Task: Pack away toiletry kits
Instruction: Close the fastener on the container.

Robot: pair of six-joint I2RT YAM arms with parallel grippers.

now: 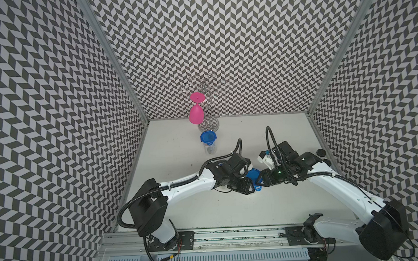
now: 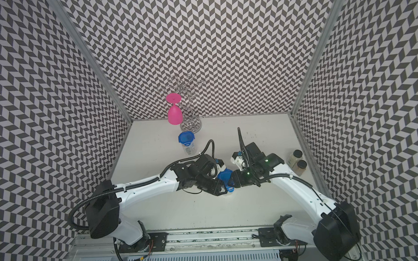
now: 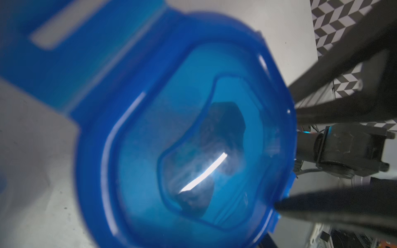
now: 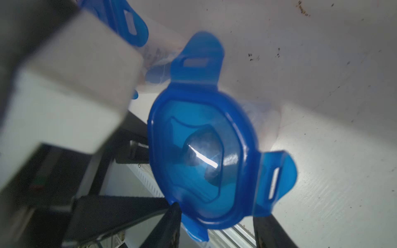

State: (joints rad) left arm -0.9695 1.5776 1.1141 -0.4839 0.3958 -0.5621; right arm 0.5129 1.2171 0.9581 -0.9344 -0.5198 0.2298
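— At the middle of the white table (image 1: 230,207), what is going on?
— Both arms are meeting at a blue plastic clip-tab lid (image 1: 252,176), its tabs flaring outward. The right gripper (image 4: 216,212) is at the lid's rim with its fingers spread apart.
— And the left gripper (image 1: 245,179)?
— It is crowding the opposite side; I cannot tell how its jaws are standing.
— Anything else?
— A second clear plastic jar with a blue lid (image 1: 209,142) is standing just before the silver wire rack (image 1: 209,125), where a pink goblet (image 1: 196,114) is hanging upside down.
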